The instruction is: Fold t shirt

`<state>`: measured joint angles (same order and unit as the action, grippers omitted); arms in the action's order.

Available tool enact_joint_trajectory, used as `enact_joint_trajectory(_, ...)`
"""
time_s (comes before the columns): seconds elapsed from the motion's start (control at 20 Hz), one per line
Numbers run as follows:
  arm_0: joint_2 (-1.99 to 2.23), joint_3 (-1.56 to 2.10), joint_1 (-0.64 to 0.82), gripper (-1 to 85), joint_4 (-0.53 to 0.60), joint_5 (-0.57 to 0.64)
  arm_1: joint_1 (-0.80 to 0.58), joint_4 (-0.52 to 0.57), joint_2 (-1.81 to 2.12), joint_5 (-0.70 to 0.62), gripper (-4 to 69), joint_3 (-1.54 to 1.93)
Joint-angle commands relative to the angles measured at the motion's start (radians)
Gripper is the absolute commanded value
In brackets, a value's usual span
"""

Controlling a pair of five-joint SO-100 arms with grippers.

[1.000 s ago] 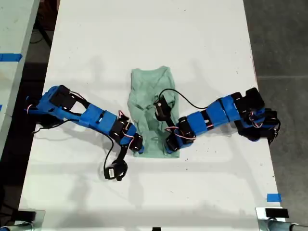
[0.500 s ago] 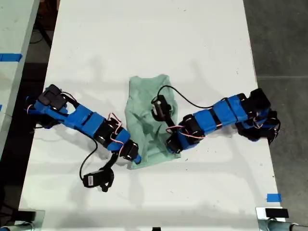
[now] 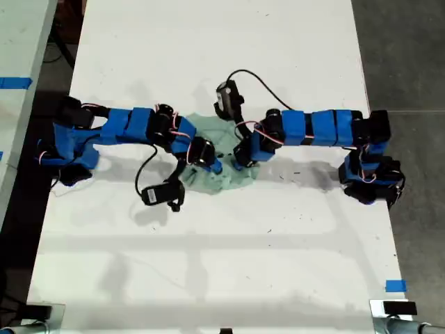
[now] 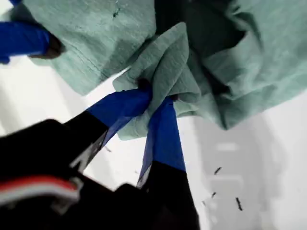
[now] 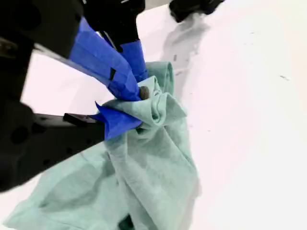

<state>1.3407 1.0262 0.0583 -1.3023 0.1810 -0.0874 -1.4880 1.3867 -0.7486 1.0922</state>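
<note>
**Both pinches are on bunched cloth: watch for a slip or a twist**

The main risk, as I judge it, is uneven pulling. If you move one arm faster than the other, the t shirt (image 3: 233,179) could twist into a rope or tear free of one pinch, and the fold would land crooked. The bunching makes this likelier (each grip seems to hold several gathered layers, not one clean edge), so a layer could drop out as you carry it.

My first gripper (image 4: 151,93) has its blue fingers pressed together on a rolled wad of the mint fabric. The rest of the shirt spreads beyond the tips. My second gripper (image 5: 139,108) is likewise clamped on a crumpled fold, and the cloth hangs away from it in a loose drape.

In the exterior view the shirt sits as a rumpled heap mid-table (image 3: 208,278), between the two arms' tips, partly hidden by them.
</note>
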Motion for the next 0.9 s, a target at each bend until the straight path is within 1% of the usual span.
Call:
enact_joint_trajectory(0.0, 0.081, -0.031, 0.135, 0.0, -0.006, 0.057, -0.132, 0.094, 0.098, -0.083, 0.6, 0.028)
enact_joint_trajectory(0.1, 0.081, -0.011, 0.204, 0.0, -0.014, 0.071, -0.210, 0.153, 0.091, -0.120, 1.1, 0.054)
enact_joint_trajectory(0.15, 0.084, 0.002, 0.241, 0.1, -0.023, 0.071, -0.252, 0.173, 0.094, -0.124, 4.7, 0.064)
enact_joint_trajectory(0.2, 0.100, 0.031, 0.282, 2.1, -0.023, 0.064, -0.293, 0.187, 0.103, -0.132, 11.2, 0.067)
enact_joint_trajectory(0.25, 0.118, 0.052, 0.324, 9.1, -0.026, 0.051, -0.337, 0.198, 0.112, -0.132, 18.7, 0.067)
enact_joint_trajectory(0.3, 0.140, 0.077, 0.368, 14.9, -0.026, 0.044, -0.391, 0.201, 0.132, -0.130, 28.4, 0.067)
enact_joint_trajectory(0.35, 0.164, 0.098, 0.411, 21.4, -0.028, 0.041, -0.436, 0.219, 0.167, -0.178, 40.1, 0.081)
enact_joint_trajectory(0.4, 0.184, 0.103, 0.454, 30.2, -0.046, 0.054, -0.479, 0.219, 0.210, -0.189, 38.0, 0.097)
enact_joint_trajectory(0.45, 0.218, 0.121, 0.500, 31.9, -0.060, 0.064, -0.515, 0.219, 0.273, -0.198, 34.6, 0.124)
enact_joint_trajectory(0.55, 0.348, 0.244, 0.577, 31.9, -0.037, 0.092, -0.583, 0.219, 0.448, -0.207, 29.8, 0.239)
enact_joint_trajectory(0.65, 0.572, 0.474, 0.643, 31.5, 0.026, 0.114, -0.635, 0.215, 0.666, -0.199, 26.9, 0.419)
enact_joint_trajectory(0.75, 0.851, 0.758, 0.652, 29.9, 0.117, 0.121, -0.644, 0.216, 0.923, -0.167, 25.1, 0.658)
enact_joint_trajectory(0.85, 1.094, 1.032, 0.618, 27.7, 0.179, 0.106, -0.606, 0.218, 1.183, -0.114, 22.5, 0.897)
